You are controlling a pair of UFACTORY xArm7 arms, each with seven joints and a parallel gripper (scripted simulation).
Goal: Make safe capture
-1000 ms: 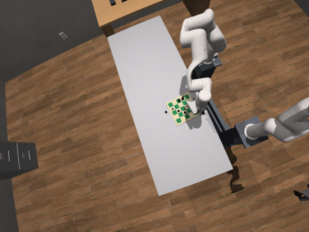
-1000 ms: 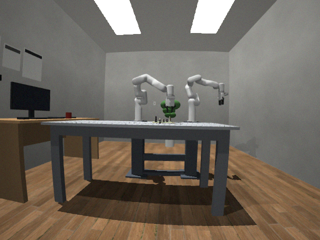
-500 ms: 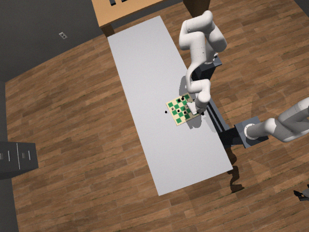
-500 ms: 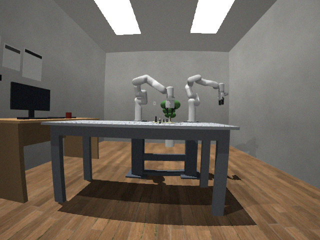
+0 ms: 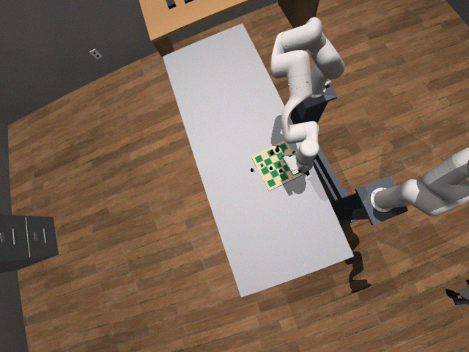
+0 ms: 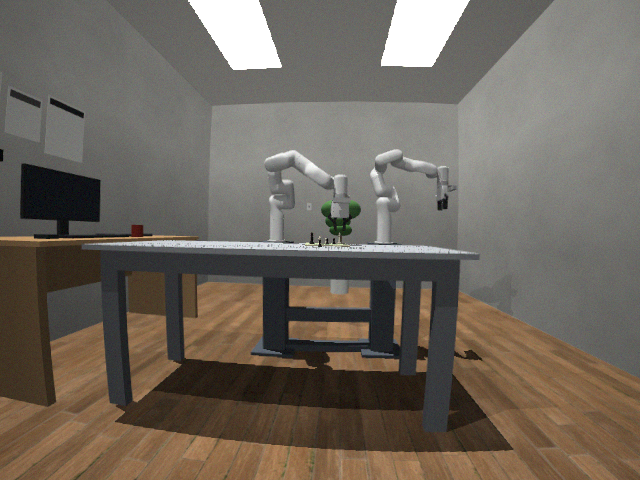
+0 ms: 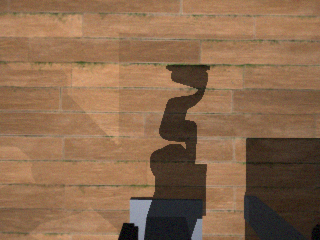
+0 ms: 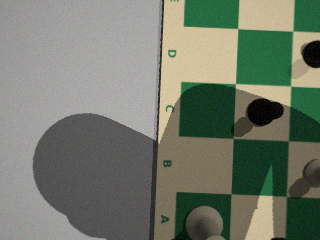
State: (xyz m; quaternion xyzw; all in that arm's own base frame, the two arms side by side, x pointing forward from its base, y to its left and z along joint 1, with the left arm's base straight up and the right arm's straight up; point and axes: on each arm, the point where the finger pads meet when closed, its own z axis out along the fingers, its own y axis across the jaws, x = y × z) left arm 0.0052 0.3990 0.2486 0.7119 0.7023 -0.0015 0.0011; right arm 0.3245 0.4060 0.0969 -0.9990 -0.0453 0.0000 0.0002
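Four board letters (image 8: 169, 108) legible from right wrist alone; left gripper (image 5: 458, 296) (image 6: 442, 205) (image 7: 222, 232) wide apart, right gripper (image 5: 299, 163) (image 6: 339, 227) (image 8: 227, 238) partway.

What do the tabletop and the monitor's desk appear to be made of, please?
The tabletop is pale grey and matte, perhaps laminate; the desk looks like wood, given its warm brown tone, though veneer is possible.
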